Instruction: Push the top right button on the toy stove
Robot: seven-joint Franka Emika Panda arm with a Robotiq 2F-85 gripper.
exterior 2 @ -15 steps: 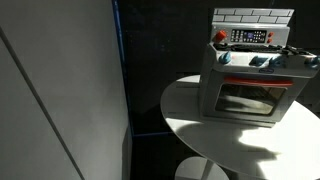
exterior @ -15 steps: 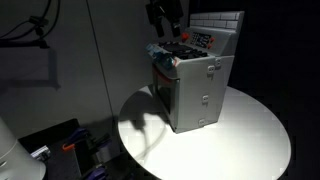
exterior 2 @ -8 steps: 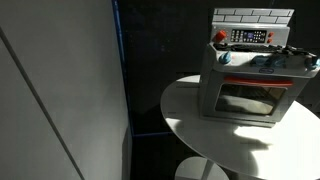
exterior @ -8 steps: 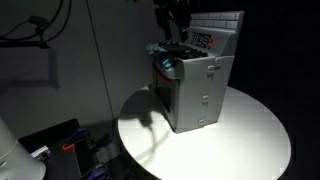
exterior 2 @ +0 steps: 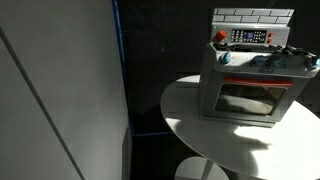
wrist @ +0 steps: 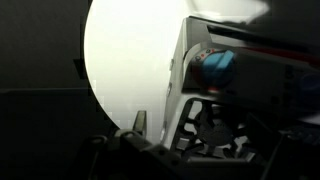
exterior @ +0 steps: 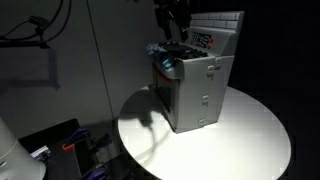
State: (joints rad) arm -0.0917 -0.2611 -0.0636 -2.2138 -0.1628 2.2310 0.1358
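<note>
The toy stove [exterior: 200,90] is a grey box with a white brick-pattern back panel, and it stands on a round white table [exterior: 250,135]. It also shows in an exterior view [exterior 2: 245,95] with its front door facing the camera. My gripper [exterior: 176,36] hangs over the cooktop, just in front of the back panel's button strip [exterior: 203,38]. Its fingers stand apart and hold nothing. In the wrist view one fingertip [wrist: 138,122] shows above a dark burner grate [wrist: 215,130], near a blue knob [wrist: 215,65]. The gripper does not show in the door-side exterior view.
A red button [exterior 2: 221,37] sits at the left end of the button strip [exterior 2: 248,36]. A grey wall panel [exterior 2: 60,90] stands beside the table. Cables hang and equipment [exterior: 60,145] sits beside the table [exterior 2: 200,120].
The gripper moved a little toward the back panel between one second and half a second ago. Since then nothing has visibly moved.
</note>
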